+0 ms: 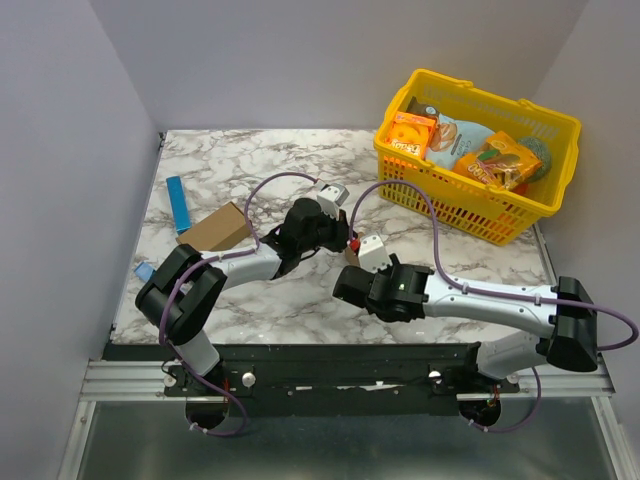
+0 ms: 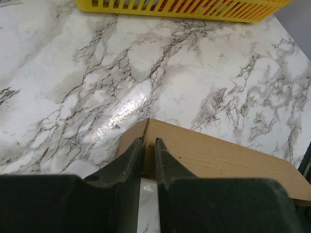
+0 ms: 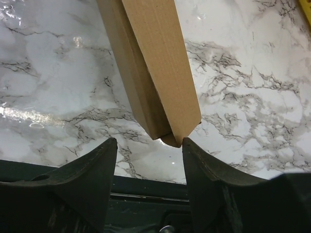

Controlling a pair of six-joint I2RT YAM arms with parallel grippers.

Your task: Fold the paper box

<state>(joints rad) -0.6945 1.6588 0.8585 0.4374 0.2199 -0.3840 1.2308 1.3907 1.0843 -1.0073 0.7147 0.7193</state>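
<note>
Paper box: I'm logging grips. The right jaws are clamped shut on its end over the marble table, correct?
No. The right wrist view shows the right gripper with jaws open, the end of the paper box between them over the marble table.

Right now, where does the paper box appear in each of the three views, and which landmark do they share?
Top external: the paper box is mostly hidden between the two wrists, near the picture's middle; only a brown sliver shows.
Left wrist: the paper box lies lower right, its corner pinched by the left fingers.
Right wrist: the paper box is at top centre, reaching down between the open right fingers.
Shared landmark: the marble tabletop.
</note>
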